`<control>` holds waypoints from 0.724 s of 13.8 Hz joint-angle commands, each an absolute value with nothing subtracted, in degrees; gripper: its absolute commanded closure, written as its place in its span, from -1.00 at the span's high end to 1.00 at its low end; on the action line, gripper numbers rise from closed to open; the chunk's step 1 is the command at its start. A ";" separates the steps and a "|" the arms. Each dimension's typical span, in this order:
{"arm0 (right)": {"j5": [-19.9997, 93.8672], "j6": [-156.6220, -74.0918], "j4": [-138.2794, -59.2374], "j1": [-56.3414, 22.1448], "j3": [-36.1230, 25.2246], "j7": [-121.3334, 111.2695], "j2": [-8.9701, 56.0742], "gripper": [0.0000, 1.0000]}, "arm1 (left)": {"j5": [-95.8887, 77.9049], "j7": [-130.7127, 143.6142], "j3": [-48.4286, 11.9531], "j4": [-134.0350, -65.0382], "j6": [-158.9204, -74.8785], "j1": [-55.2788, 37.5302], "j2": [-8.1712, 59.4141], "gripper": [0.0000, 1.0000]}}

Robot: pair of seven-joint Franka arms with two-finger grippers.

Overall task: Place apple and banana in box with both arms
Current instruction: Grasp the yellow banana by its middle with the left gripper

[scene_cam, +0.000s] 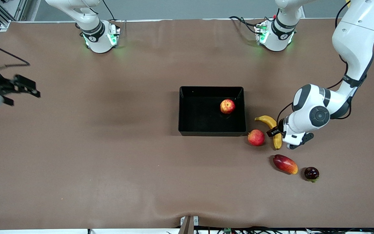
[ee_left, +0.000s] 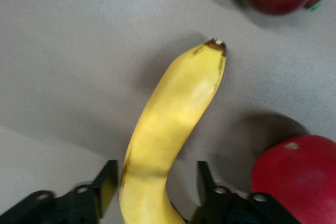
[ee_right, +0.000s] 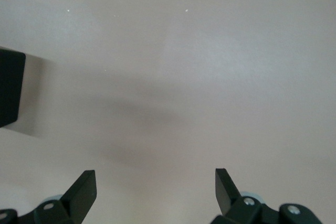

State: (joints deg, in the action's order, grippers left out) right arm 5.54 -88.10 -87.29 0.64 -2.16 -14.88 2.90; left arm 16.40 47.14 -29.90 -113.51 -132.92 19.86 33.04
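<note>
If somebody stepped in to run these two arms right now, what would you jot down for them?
Left gripper: open, low over the table, its fingers either side of the banana, not closed on it.
Right gripper: open, moving over bare table at the right arm's end.
Done: the apple lies in the box.
Left: close on the banana, which lies on the table beside the box, and carry it in.
Leave alone: the pink-red fruit by the box corner, the mango and the dark fruit.

A wide brown table (scene_cam: 109,146) under even light, grey floor above.
</note>
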 commanded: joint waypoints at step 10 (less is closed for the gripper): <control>4.57 -82.89 -89.99 2.20 -1.23 -3.52 -4.57 1.00 | 15.74 49.82 -39.09 -111.47 -111.74 20.57 15.47 -1.00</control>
